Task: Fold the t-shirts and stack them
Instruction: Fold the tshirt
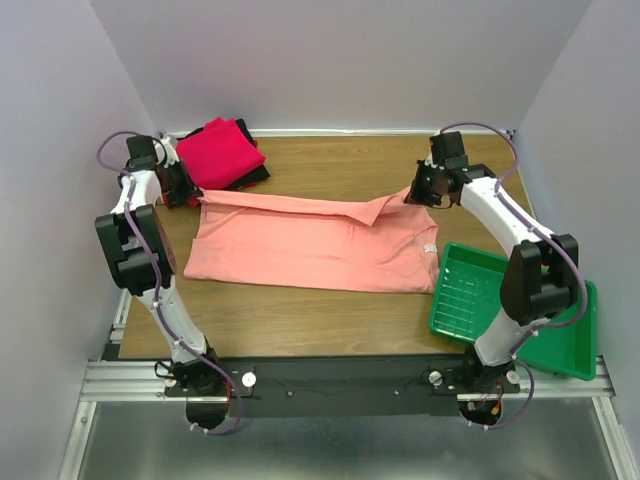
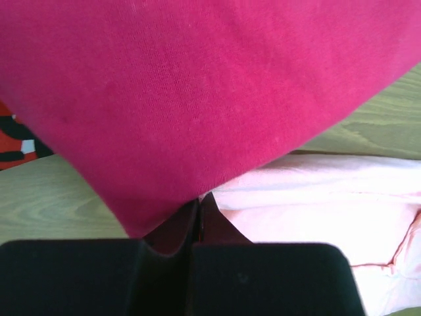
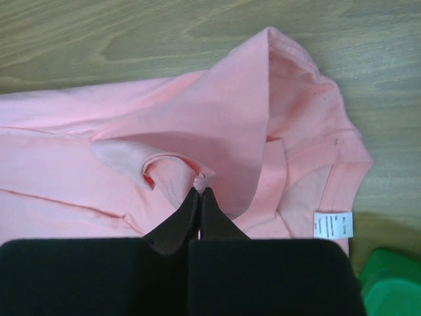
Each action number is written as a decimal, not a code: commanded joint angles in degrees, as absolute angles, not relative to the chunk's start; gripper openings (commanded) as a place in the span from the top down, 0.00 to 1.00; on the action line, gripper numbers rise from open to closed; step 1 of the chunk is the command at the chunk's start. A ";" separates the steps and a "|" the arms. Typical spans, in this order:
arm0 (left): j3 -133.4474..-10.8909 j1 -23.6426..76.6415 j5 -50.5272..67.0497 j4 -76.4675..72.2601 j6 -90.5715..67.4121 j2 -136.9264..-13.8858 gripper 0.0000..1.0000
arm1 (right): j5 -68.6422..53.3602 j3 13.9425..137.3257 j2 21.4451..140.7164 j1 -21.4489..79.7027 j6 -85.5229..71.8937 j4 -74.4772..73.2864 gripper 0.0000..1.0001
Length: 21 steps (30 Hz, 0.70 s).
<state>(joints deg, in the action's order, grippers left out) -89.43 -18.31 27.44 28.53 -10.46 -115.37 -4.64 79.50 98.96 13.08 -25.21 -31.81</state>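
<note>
A salmon-pink t-shirt [image 1: 310, 245] lies spread on the wooden table with its far edge lifted and pulled into a line between my grippers. Its white label [image 3: 332, 224] shows near the right end. My left gripper [image 1: 192, 192] is shut at the shirt's far left corner; in the left wrist view [image 2: 199, 197] its tips meet at the edge of the pink cloth [image 2: 316, 197], under the overhanging magenta t-shirt [image 2: 197, 85]. My right gripper [image 1: 415, 195] is shut on a pinch of pink cloth [image 3: 205, 179] at the far right corner. The folded magenta t-shirt [image 1: 220, 150] tops a stack at the far left.
A black shirt [image 1: 255, 178] peeks out under the magenta one, and a red and black patch [image 2: 13, 141] shows at the left. A green plastic tray [image 1: 560, 345] sits at the table's near right corner, close to the right arm. Grey walls close in on three sides.
</note>
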 commanded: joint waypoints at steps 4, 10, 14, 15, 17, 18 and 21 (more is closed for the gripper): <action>-87.10 -19.33 26.46 28.65 -9.93 -108.99 1.00 | -5.45 77.00 92.20 14.41 -27.60 -36.56 1.00; -82.98 -19.51 24.17 28.21 -12.47 -105.30 1.00 | -5.27 73.31 88.16 15.38 -28.91 -38.67 1.00; -79.46 -19.60 21.89 27.95 -14.32 -102.92 1.00 | -4.92 69.79 85.96 16.08 -30.23 -39.55 1.00; -78.84 -19.69 21.62 27.86 -14.50 -102.48 1.00 | -5.01 69.35 85.61 16.17 -30.50 -39.64 1.00; -77.70 -19.60 21.01 27.86 -15.20 -101.69 1.00 | -4.75 68.47 84.64 16.52 -30.85 -39.99 1.00; -76.56 -19.60 20.40 27.77 -15.47 -101.43 1.00 | -4.66 67.86 84.29 16.70 -31.20 -40.08 1.00; -74.63 -19.69 19.16 27.95 -15.91 -100.64 1.00 | -4.75 66.97 83.24 17.14 -31.73 -40.51 0.99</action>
<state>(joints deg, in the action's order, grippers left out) -76.62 -19.05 22.50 28.34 -14.50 -103.09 -4.80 68.36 85.95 16.36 -30.09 -38.41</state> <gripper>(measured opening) 0.010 0.011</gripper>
